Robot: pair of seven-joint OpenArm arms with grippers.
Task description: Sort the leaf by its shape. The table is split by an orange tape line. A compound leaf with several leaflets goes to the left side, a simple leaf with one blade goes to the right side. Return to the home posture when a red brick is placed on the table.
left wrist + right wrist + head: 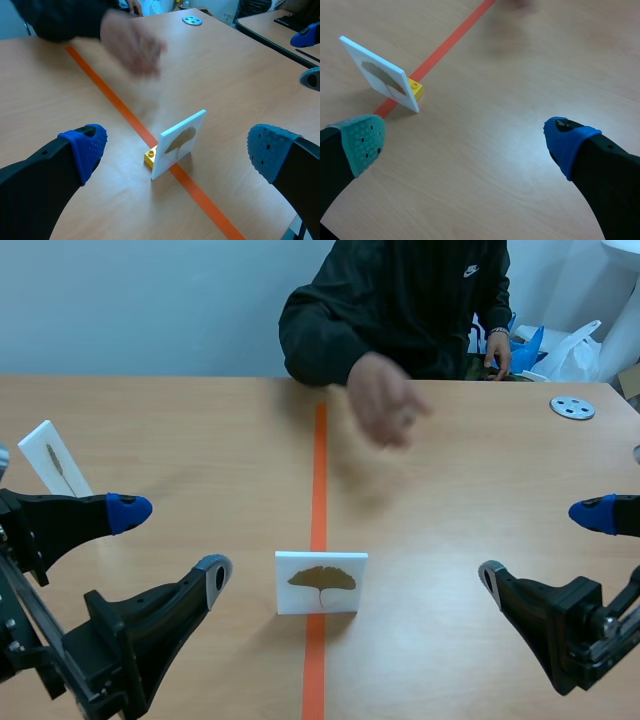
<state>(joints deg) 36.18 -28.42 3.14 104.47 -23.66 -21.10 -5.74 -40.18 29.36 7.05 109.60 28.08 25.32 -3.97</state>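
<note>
Left gripper (172, 542) sits lower left, fingers spread and holding nothing, with a second white card (55, 458) standing upper left beyond it. White card (321, 582) with one fan-shaped leaf (322, 578) stands lower centre on the orange tape line (320, 460), propped by a yellow brick (150, 158), broad face toward the robot, width running left-right, a person's hand (385, 405) blurred above. Right gripper (541, 543) at lower right is also spread and empty, slightly farther from that card than the left, yet a single blade probably belongs right, so that arm suits.

Left gripper (172, 543) and right gripper (541, 543) agape
</note>
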